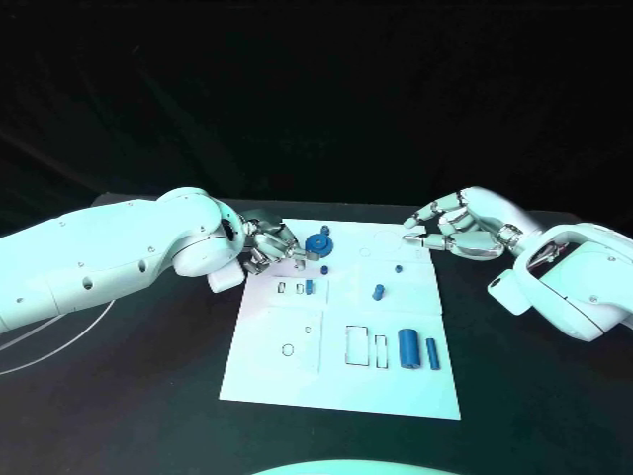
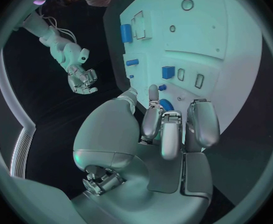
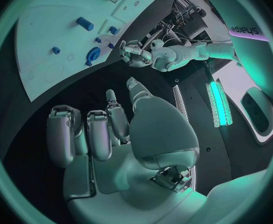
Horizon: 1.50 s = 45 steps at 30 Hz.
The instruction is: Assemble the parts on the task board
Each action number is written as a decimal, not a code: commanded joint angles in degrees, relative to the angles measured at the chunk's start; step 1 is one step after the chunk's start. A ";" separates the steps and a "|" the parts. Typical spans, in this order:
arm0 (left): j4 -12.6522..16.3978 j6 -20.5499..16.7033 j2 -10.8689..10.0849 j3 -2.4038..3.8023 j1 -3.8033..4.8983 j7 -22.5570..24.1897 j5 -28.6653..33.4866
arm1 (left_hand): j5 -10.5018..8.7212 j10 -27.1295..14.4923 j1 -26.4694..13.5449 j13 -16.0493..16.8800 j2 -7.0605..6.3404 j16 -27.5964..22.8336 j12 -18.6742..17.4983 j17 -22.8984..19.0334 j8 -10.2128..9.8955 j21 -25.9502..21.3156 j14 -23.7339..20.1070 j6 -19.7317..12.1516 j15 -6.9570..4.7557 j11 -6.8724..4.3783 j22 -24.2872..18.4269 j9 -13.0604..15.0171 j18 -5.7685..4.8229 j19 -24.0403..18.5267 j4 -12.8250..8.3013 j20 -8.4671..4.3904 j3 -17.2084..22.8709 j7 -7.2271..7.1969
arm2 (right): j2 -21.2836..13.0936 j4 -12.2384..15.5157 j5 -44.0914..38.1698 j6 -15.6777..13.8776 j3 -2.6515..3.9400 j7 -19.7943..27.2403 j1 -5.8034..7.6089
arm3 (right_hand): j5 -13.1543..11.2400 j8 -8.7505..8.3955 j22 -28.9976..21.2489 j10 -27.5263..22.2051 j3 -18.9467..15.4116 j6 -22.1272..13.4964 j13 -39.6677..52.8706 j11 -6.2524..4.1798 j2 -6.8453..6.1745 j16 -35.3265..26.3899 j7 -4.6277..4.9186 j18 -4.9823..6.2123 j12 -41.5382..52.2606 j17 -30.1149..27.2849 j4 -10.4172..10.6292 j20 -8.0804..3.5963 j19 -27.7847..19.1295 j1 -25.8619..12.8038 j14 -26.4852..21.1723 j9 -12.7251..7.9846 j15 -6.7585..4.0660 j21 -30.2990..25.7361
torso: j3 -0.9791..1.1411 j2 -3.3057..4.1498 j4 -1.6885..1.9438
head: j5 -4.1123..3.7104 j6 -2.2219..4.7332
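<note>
Task board (image 1: 338,386) flat mid-table, blue parts (image 1: 406,349) scattered across it. Left hand (image 1: 274,245) at its far left edge beside round blue part (image 1: 319,244), fingers curled, grip unclear. Right hand (image 1: 454,226) off far right corner, curled, empty.

Task board (image 1: 281,371): white plate, with thin dark outlines of recesses marked on it.
Parts: blue throughout, among them a round piece (image 1: 319,244), a small peg (image 1: 380,292) and two upright bars (image 1: 407,351).
Counter (image 1: 145,406): black.
Left robot hand (image 1: 277,243) and right robot hand (image 1: 452,226): silver, on white arms.
</note>
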 commanded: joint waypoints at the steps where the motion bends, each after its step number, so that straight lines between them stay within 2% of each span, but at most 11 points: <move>1: -0.06 4.14 0.56 0.03 0.10 -7.78 -9.13 | -0.04 0.84 -0.93 1.08 0.08 0.28 0.60 13.82 0.55 0.38 5.74 -0.02 -0.48 0.03 0.45 0.70 -0.64 0.24 -0.04 -0.09 -0.66 -0.65 | -0.46 -0.81 3.86 0.35 0.03 0.76 0.26 | 0.37 0.45 7.45 -0.07 -0.42 0.41 1.34 -0.50 -0.16 -0.18 -0.06 0.56 -0.15 8.19 0.08 -0.39 -0.18 0.35 4.25 0.04 -0.53 0.10 | 0.33 -0.17 -0.07 | 0.04 -0.26; 11: 0.18 4.22 1.71 0.04 1.23 -11.63 -11.52 | -0.05 1.72 -1.70 2.95 0.13 0.30 1.43 13.90 2.39 1.03 5.76 -0.32 -0.87 -0.42 1.61 3.46 -0.81 0.50 -0.03 -0.44 -2.85 -1.16 | -0.95 -3.43 4.22 -0.37 0.04 0.14 0.67 | 1.52 0.73 7.51 0.01 -0.70 0.35 1.34 -0.57 -0.12 -0.20 -0.11 0.54 -0.17 8.19 0.18 -0.48 -0.12 0.28 4.25 0.02 -0.60 0.11 | 0.30 -0.07 -0.15 | -0.09 -0.76; 16: -0.04 4.92 2.88 0.03 1.55 -13.16 -12.55 | -0.07 1.23 -2.53 2.36 -0.11 0.25 1.00 13.82 2.44 1.16 5.74 -1.15 -0.88 -0.37 1.83 4.38 -0.84 0.48 -0.03 -0.50 -4.43 -1.08 | -0.96 -4.08 4.24 -0.52 0.04 -0.07 0.73 | 1.60 0.75 7.50 -0.01 -0.74 0.34 1.31 -0.57 -0.13 -0.22 -0.11 0.55 -0.20 8.16 0.20 -0.49 -0.13 0.25 4.25 0.01 -0.61 0.09 | 0.19 -0.07 0.08 | -0.31 -0.98; 21: -0.85 4.40 4.50 -0.04 1.66 -13.94 -13.22 | -0.08 0.57 -3.93 1.55 -0.13 0.20 0.38 13.74 2.03 1.09 5.71 -1.96 -0.74 -0.19 1.65 5.08 -0.79 0.25 -0.03 -0.41 -6.73 -0.86 | -0.83 -4.49 4.33 -0.91 0.05 -0.13 0.77 | 1.83 0.80 7.03 -0.57 -0.90 0.26 0.69 -0.57 -0.19 -0.55 -0.11 0.71 -0.78 7.72 0.29 -0.51 -0.53 0.12 4.14 -0.01 -0.62 -0.49 | 0.22 -0.09 0.01 | -0.27 -1.14; 24: -1.41 4.86 5.54 -0.19 1.69 -14.52 -14.08 | -0.06 0.18 -4.10 1.10 -0.14 0.14 0.01 13.62 1.23 1.06 5.67 -2.75 -0.55 0.06 1.58 5.07 -0.78 0.14 -0.05 -0.28 -7.83 -0.55 | -0.56 -4.94 5.58 -1.52 0.05 -0.02 0.78 | 2.28 1.14 4.51 -5.46 -1.09 0.07 -4.89 -0.64 -0.06 -3.04 -0.18 1.58 -6.26 4.72 0.36 -0.58 -2.76 0.36 3.19 -0.09 -0.68 -3.67 | 0.19 -0.05 -0.08 | -0.15 -1.11; 28: -2.48 5.74 7.10 -0.55 1.68 -14.93 -15.61 | -0.05 -0.13 -3.92 0.87 0.16 0.03 -0.28 13.41 0.39 1.01 5.61 -3.17 -0.31 0.35 1.47 4.89 -0.75 0.02 -0.08 -0.07 -8.64 -0.24 | -0.22 -5.56 8.94 -2.55 0.05 0.61 0.79 | 2.42 1.64 -3.82 -15.57 -0.64 -0.53 -20.23 -0.61 0.31 -12.13 -0.10 4.11 -21.89 -4.78 0.25 -0.72 -9.93 1.56 -0.21 -0.45 -0.81 -14.70 | 0.19 -0.05 -0.05 | -0.21 -1.06; 31: -3.12 6.80 7.89 -0.88 1.67 -14.94 -16.04 | -0.01 -0.48 -3.24 0.48 0.89 -0.09 -0.61 13.18 -0.12 0.85 5.53 -3.18 -0.14 0.48 1.10 4.78 -0.67 -0.22 -0.10 0.09 -8.71 -0.05 | -0.06 -5.91 10.37 -2.71 0.05 1.33 0.79 | 2.61 1.54 -9.53 -19.76 -0.16 -1.19 -28.16 -0.54 0.35 -18.78 0.06 5.59 -29.87 -11.10 0.16 -0.48 -14.48 2.19 -2.63 -0.81 -0.59 -22.39 | 0.22 -0.07 -0.04 | -0.11 -1.16; 35: -3.91 8.17 8.46 -1.07 1.65 -14.95 -16.23 | 0.01 -0.83 -2.49 0.05 1.74 -0.18 -0.95 13.00 -0.50 0.64 5.46 -3.11 -0.03 0.61 0.66 4.72 -0.57 -0.50 -0.12 0.23 -8.39 0.02 | 0.16 -6.25 11.24 -2.64 0.04 2.12 0.80 | 2.65 1.66 -11.72 -19.48 0.10 -1.38 -29.85 -0.49 0.23 -21.14 0.14 6.03 -31.21 -12.96 0.20 -0.40 -15.56 2.46 -3.02 -1.03 -0.52 -25.40 | 0.20 -0.07 -0.20 | 0.07 -1.28; 39: -4.59 8.75 8.73 -1.11 1.65 -15.01 -16.28 | 0.01 -0.87 -2.46 -0.01 1.77 -0.18 -0.98 13.01 -0.51 0.66 5.47 -3.10 -0.03 0.62 0.70 4.72 -0.58 -0.49 -0.12 0.23 -8.38 0.03 | 0.22 -6.29 11.39 -2.62 0.04 2.34 0.80 | 2.65 1.66 -11.72 -19.48 0.10 -1.38 -29.85 -0.49 0.23 -21.14 0.14 6.03 -31.21 -12.96 0.20 -0.40 -15.56 2.46 -3.02 -1.03 -0.52 -25.40 | 0.32 -0.09 -0.04 | 0.02 -1.40; 42: -5.18 9.13 9.04 -1.13 1.65 -15.02 -16.30 | 0.01 -0.82 -2.45 0.07 1.78 -0.16 -0.94 13.05 -0.52 0.67 5.48 -3.09 -0.03 0.62 0.73 4.72 -0.59 -0.47 -0.12 0.24 -8.37 0.03 | 0.25 -6.31 11.43 -2.64 0.04 2.42 0.79 | 2.64 1.74 -12.07 -19.36 0.15 -1.42 -30.34 -0.47 0.12 -21.57 0.15 6.05 -31.49 -13.19 0.22 -0.38 -15.52 2.51 -2.97 -1.10 -0.51 -25.91 | 0.30 -0.09 0.11 | -0.03 -1.42; 45: -5.64 9.55 9.41 -1.16 1.64 -14.95 -16.25 | 0.01 -0.79 -2.42 0.13 1.80 -0.15 -0.91 13.07 -0.52 0.71 5.49 -3.07 -0.02 0.62 0.84 4.73 -0.61 -0.42 -0.12 0.24 -8.36 0.03 | 0.29 -6.35 11.44 -2.60 0.04 2.39 0.79 | 2.63 1.78 -12.05 -19.31 0.14 -1.38 -30.43 -0.47 0.10 -21.54 0.14 6.04 -31.53 -13.11 0.25 -0.38 -15.43 2.48 -2.91 -1.11 -0.51 -25.90 | 0.21 -0.08 0.06 | 0.11 -1.42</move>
